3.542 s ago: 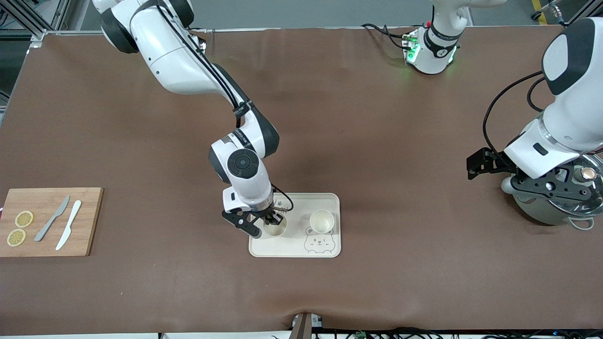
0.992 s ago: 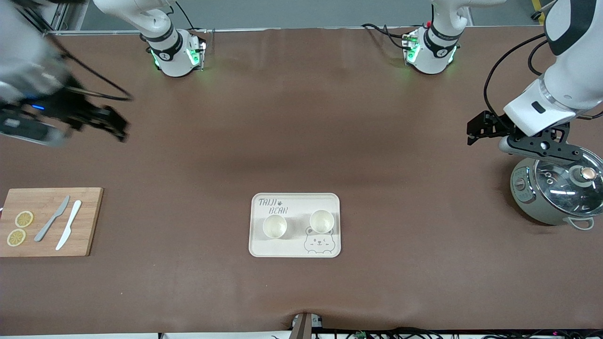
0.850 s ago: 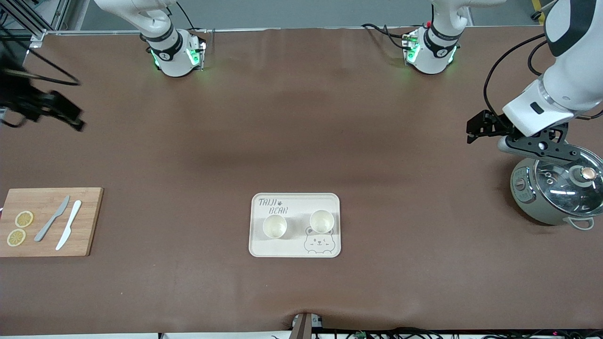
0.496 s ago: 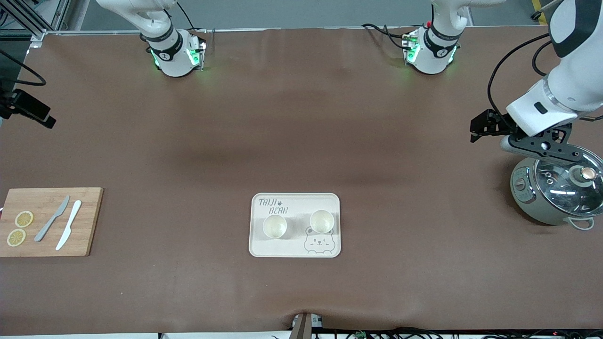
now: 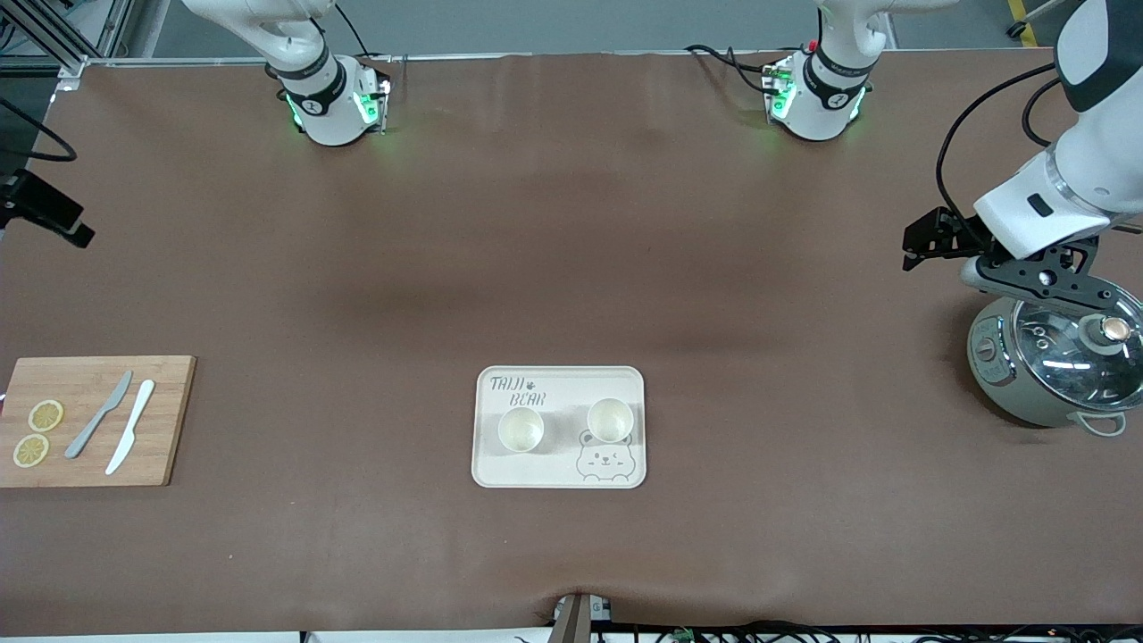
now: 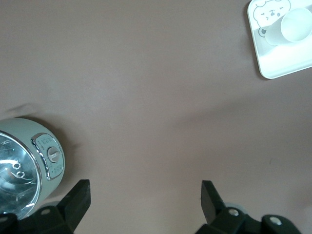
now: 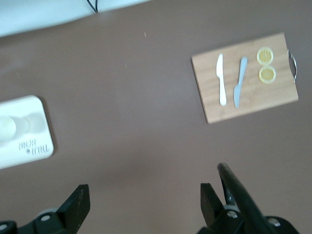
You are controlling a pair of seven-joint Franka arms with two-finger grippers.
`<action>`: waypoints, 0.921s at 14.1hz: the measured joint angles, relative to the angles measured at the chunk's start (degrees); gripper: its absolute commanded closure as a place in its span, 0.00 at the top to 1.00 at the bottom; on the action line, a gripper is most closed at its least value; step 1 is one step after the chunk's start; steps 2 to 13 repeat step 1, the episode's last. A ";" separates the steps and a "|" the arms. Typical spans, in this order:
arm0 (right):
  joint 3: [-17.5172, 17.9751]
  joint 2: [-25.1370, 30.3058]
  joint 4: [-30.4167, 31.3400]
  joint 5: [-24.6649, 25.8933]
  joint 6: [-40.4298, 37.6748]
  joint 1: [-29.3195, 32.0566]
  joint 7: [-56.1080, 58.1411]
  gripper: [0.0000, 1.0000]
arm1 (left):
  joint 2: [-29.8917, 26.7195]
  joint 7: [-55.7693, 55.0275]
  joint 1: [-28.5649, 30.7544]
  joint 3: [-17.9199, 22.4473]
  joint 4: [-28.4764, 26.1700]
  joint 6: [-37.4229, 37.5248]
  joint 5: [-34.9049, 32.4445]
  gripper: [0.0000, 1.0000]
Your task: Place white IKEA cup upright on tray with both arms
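Tray (image 5: pixel 625 382): cream, lay flat on the brown counter (image 5: pixel 571 268), nearer the front camera than both arm bases.
Lettering: grey "TAIJI BEAR" read at one corner; a bear-face drawing sat at another.
Cups: two white cups (image 5: pixel 521 430) (image 5: pixel 611 420) stood upright, side by side on the tray, mouths up.
Left pincer (image 6: pixel 145 199): empty, fingers spread wide, hung over the counter beside the grey cooker (image 5: pixel 1049 371) at the left arm's end.
Right pincer (image 7: pixel 145 202): empty, fingers spread wide, high above the counter at the right arm's end.
Cutting board (image 5: pixel 89 420): bamboo, carried a grey knife (image 5: pixel 98 415), a white knife (image 5: pixel 130 426) and two lemon slices (image 5: pixel 37 433).
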State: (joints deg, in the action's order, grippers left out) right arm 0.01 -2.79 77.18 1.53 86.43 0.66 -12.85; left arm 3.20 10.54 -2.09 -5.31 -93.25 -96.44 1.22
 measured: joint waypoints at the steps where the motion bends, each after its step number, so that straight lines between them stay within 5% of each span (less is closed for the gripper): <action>1: 0.01 -0.38 0.02 0.00 1.53 0.00 -0.06 1.00 | 0.00 0.01 0.00 0.00 0.02 0.00 0.00 1.00; 13: 0.01 -0.38 0.02 0.00 1.53 0.00 -0.06 1.00 | 0.00 0.01 0.00 0.00 0.02 0.00 0.00 1.00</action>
